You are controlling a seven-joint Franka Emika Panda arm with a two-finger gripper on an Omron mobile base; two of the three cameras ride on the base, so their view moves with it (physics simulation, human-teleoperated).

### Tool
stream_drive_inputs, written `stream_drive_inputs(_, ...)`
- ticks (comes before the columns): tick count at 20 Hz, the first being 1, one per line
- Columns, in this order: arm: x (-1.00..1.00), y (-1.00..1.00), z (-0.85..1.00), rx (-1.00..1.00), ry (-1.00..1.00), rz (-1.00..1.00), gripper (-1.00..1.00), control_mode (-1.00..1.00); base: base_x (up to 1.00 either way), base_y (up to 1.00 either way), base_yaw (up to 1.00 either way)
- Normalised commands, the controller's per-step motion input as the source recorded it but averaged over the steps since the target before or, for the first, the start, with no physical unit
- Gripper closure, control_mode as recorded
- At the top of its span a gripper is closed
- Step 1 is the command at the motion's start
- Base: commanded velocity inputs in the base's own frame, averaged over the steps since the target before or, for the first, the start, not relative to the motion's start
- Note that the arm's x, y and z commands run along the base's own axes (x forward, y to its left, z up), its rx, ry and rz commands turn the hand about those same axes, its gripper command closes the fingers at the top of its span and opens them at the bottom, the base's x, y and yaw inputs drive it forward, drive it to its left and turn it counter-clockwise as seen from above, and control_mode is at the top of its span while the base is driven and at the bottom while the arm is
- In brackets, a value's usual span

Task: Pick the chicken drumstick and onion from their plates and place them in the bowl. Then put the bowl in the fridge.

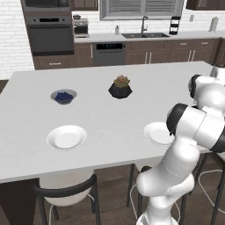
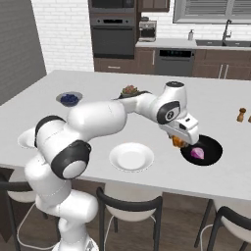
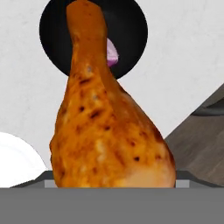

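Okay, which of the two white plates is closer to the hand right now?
The plate nearest the black bowl, just left of the hand; the other plate sits farther along the counter.

No text, label, brand, number or sign can be read in any of the views. The oven (image 1: 49, 33) front and the dishwasher (image 1: 108, 53) panel behind the bench (image 1: 105, 127) show only blurred light marks, too small to make out as characters.
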Motion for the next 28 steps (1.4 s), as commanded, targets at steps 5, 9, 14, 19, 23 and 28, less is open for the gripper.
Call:
stream_drive_inputs(5, 0.57, -0.31, -0.27, 0.0, -0.1, 0.0, 1.0, -1.0, 0.0, 0.0, 0.0)
stream_drive_inputs(9, 0.63, -0.62, -0.24, 0.0, -0.01, 0.0, 1.0, -1.0, 0.0, 0.0, 0.0)
stream_drive_inputs(14, 0.17, -0.24, -0.19, 0.0, 0.08, 0.0, 1.0, -1.0, 0.0, 0.0, 0.0)
stream_drive_inputs(19, 0.21, -0.01, -0.5, 0.0, 0.04, 0.0, 1.0, -1.0, 0.0, 0.0, 0.0)
stream_drive_inputs(23, 0.41, -0.15, -0.39, 0.0, 0.02, 0.0, 1.0, -1.0, 0.0, 0.0, 0.0)
stream_drive_inputs(28, 0.36, -0.35, -0.14, 0.02, 0.05, 0.0, 1.0, -1.0, 0.0, 0.0, 0.0)
